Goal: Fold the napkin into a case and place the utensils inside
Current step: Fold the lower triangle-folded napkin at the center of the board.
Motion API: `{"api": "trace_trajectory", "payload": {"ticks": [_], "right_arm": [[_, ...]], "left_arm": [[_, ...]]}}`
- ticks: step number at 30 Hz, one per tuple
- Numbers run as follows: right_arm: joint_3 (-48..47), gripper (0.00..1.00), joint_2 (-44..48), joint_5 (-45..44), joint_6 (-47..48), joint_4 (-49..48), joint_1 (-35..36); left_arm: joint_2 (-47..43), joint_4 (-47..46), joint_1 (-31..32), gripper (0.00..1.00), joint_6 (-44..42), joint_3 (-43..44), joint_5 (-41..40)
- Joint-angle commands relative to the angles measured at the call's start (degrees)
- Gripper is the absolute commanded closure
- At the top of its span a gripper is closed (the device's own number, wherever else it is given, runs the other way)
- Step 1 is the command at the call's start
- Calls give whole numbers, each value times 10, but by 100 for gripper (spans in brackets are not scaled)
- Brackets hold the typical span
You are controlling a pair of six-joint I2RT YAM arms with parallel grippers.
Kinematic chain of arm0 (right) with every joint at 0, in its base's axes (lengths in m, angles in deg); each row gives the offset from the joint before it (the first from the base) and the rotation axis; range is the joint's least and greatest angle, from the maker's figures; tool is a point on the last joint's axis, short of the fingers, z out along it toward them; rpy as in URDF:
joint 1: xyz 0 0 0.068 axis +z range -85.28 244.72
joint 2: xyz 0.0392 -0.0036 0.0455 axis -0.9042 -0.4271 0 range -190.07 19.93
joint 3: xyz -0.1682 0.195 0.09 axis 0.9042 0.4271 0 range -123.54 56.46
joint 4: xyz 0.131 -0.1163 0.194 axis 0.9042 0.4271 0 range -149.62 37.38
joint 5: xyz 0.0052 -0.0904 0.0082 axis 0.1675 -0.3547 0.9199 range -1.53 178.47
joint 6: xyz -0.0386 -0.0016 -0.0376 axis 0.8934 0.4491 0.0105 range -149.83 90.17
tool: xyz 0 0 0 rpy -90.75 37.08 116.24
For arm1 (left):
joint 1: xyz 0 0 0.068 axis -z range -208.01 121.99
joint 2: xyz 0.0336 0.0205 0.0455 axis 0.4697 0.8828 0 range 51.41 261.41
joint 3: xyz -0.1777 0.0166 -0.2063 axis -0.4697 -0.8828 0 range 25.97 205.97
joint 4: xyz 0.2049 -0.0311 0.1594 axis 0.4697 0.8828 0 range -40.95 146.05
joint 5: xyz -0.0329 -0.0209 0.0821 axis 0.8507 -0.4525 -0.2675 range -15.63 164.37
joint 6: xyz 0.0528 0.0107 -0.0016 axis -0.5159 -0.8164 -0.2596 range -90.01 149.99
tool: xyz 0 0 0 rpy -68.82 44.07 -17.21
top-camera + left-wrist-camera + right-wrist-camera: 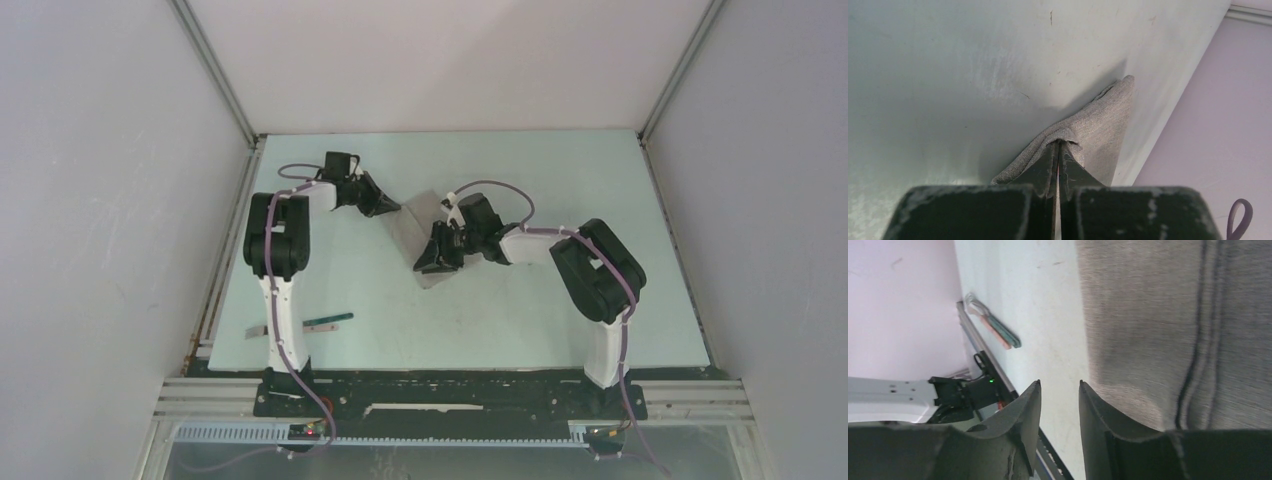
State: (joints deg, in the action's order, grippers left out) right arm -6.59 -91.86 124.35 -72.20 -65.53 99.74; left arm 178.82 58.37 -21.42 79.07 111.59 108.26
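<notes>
Diagonally far-left to near-right, the napkin (413,233); left claw (1057,145) clamped on it, right claw (1059,388) apart.

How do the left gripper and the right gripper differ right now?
The left gripper is shut, pinching a fold of the napkin; the right gripper stands open, only bare table showing in its gap. The left gripper is at the napkin's far end, the right gripper at its near end. Both sit low at the cloth's edge.

Left pincer (1058,144) clamped — right pincer (1060,385) parted
</notes>
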Motion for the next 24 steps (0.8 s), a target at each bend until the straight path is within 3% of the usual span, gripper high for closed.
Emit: {"api": "trace_trajectory", "payload": {"ticks": [1,6,10,13,20,24], "right_arm": [[8,58,-4,42,-41,-74,-4],[6,48,6,56,-32,-84,-19],[-63,51,-72,122,-79,-123,-11],[-126,47,-124,121,-97,-131,-17],[-279,36,-221,145,-53,-57,-22],[-316,29,-254,153,-39,-33,-25]], "left_arm": [[10,-14,5,99,0,14,12],[13,-15,5,99,0,14,12],[12,-15,6,99,-1,14,12],[10,-14,6,99,0,12,13],[7,-12,6,99,-3,11,15],[7,-9,5,99,-5,13,13]]}}
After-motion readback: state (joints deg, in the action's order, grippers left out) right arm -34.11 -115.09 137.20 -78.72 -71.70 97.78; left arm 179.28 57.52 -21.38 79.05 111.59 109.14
